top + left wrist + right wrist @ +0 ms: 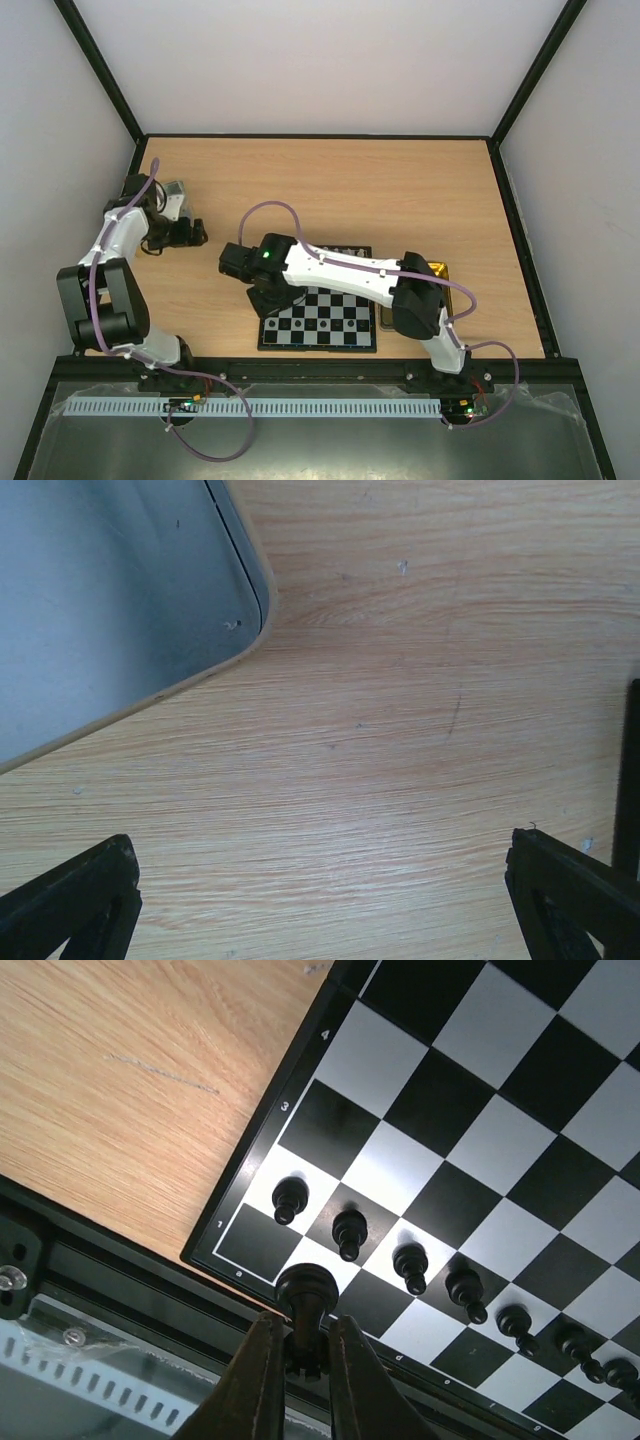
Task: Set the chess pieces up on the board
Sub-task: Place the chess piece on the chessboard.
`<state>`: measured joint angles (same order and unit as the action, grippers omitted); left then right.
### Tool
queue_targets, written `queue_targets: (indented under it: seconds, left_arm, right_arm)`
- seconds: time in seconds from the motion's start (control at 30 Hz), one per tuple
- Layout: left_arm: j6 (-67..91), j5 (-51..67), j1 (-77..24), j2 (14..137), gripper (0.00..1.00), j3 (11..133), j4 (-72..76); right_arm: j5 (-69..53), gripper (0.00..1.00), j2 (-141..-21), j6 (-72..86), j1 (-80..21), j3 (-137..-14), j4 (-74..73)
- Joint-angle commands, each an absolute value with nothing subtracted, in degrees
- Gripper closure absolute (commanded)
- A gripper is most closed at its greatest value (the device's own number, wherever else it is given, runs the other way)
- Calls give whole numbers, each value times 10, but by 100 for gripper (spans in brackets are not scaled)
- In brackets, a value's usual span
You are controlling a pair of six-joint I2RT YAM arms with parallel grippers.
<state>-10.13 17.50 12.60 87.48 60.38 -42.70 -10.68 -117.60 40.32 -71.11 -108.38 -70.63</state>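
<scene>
The right gripper (305,1332) is reaching down at the near left corner of the board (470,1140). Its two fingers are holding one black piece (305,1290) with a round top. The piece is hanging over the first row of squares, close to that corner. The piece is not touching the board.

Just past the held piece, a line of small black pawns (410,1265) is standing on the second row of the board. Each pawn is standing up straight on its own square, side by side, going from the left edge towards the right. The squares farther in are showing only black and white checks.

The board is lying flat on the wooden table (380,190), close to the table's near edge. In the top view the right arm is crossing over the board's far half and hiding much of it. Along the far edge of the board some tiny pale bits (345,250) are showing, too small to tell what they are.

A gold tin (447,273) is peeking out just to the right of the board, mostly behind the arm.

The left gripper (325,910) is hanging well to the left of the board and farther back, over bare wood. Its fingers (80,900) are spreading wide apart and holding nothing. A silver lid (100,600) is lying just beyond it.
</scene>
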Motion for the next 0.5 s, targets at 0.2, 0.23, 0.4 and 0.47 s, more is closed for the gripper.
queue_targets:
  seconds: [0.2,0.23,0.4,0.47]
  left_arm:
    - [-89,182,130,821,1,597,-420]
    - [-88,183,130,818,1,595,-419]
    - [-87,184,130,806,1,589,-416]
    - [-87,186,130,804,1,588,-415]
  right_arm:
    - [-105,91,-1213,381,-737,-1108,-736]
    - [-102,91,-1216,381,-740,-1110,-737]
    - [-95,91,-1223,387,-751,-1111,-736]
    - [-82,91,-1222,392,-754,-1102,-734]
